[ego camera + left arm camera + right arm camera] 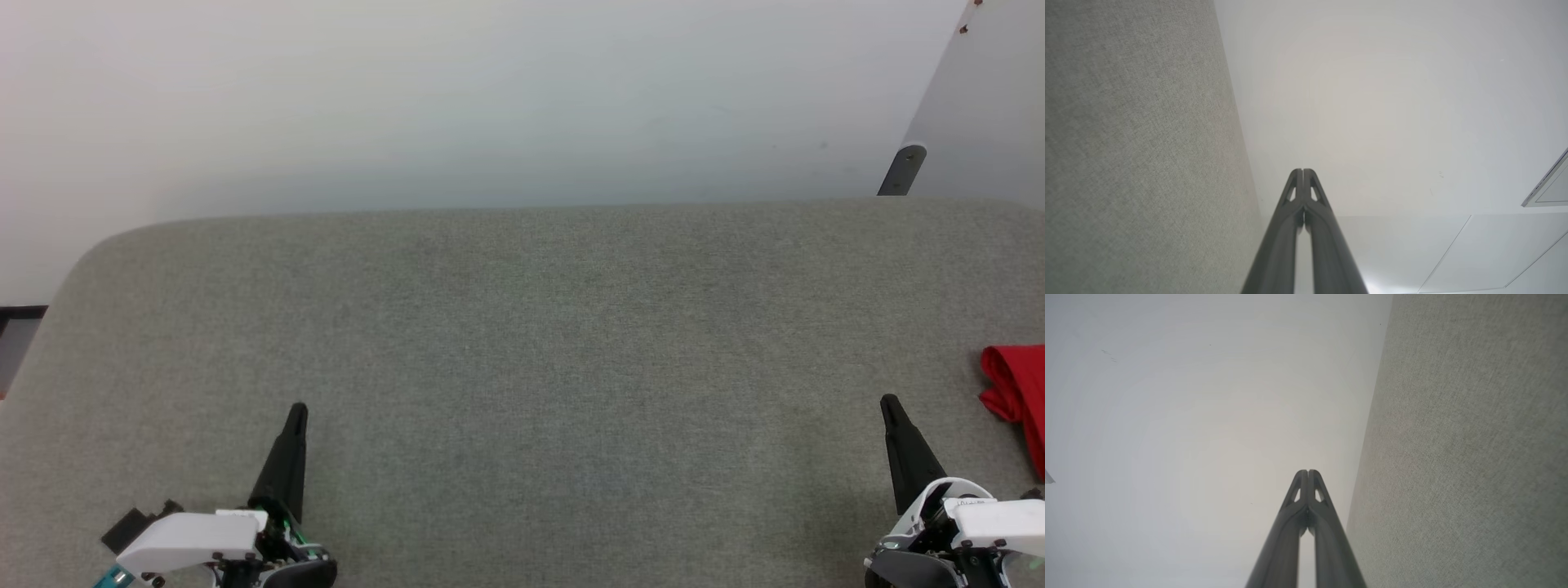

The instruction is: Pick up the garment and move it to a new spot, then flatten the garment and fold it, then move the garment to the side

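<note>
Left end effector [298, 408] and right end effector [888, 402] pinched together, empty; garment [1016, 388] lies near right one.

Grey fabric surface [522, 343], white wall [457, 98]

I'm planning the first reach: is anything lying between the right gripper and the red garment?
Nothing visible does. Bare grey surface lies between the right gripper and the garment, which runs off the head view's right edge.
</note>
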